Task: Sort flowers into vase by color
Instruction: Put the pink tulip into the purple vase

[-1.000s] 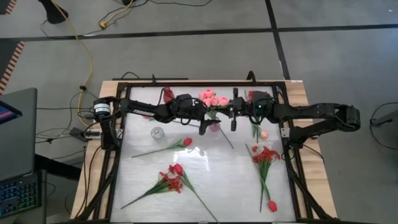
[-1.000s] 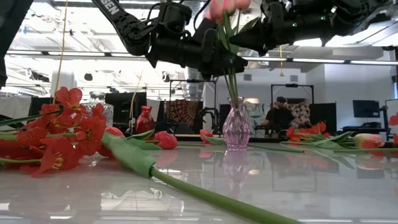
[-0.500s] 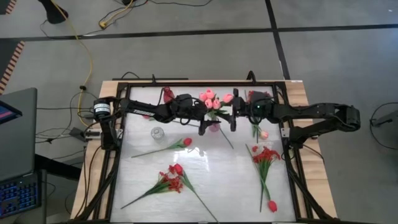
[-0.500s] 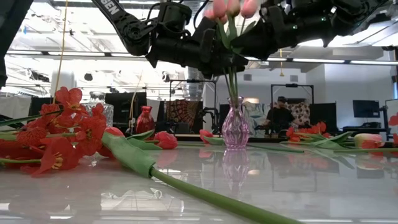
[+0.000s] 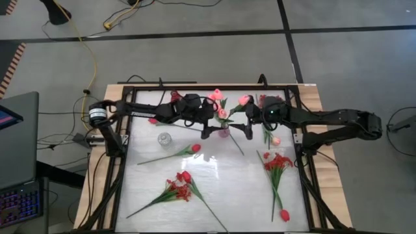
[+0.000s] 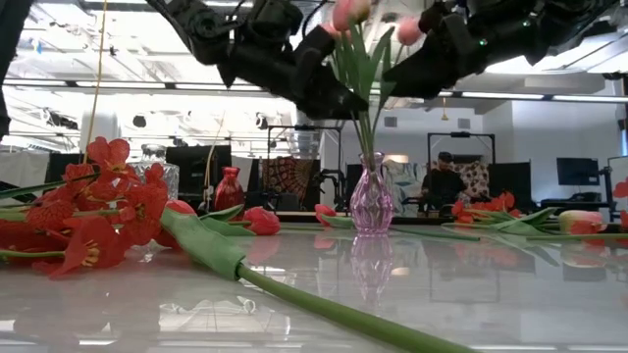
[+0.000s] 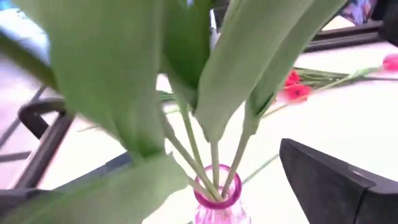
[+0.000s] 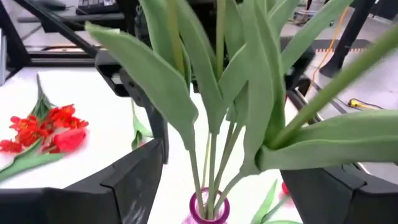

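A small pink vase (image 6: 371,201) stands at the table's far middle and holds several pink tulips (image 5: 223,112) by their stem ends. Their leaves (image 8: 186,93) and heads fan out above it. My left gripper (image 5: 209,129) is open just left of the stems and my right gripper (image 5: 246,130) is open just right of them. The stems stand between the right gripper's fingers (image 8: 124,180) without touching them. A red tulip (image 5: 175,153), red sprays (image 5: 179,188) (image 5: 278,162) and a pink tulip (image 5: 275,140) lie flat on the table.
A clear glass vase (image 5: 164,138) stands left of the pink one, and a dark red vase (image 5: 175,97) stands at the far edge. Another red tulip (image 5: 284,214) lies near the front right. A black frame (image 5: 123,188) borders the white table. A person (image 6: 442,181) sits in the room behind.
Both grippers have opened and let go of the pink tulips, the right one from fully shut. The tulips, bunched together before, have sprung apart in the vase, one head swinging out toward the right. My left gripper has moved a little.
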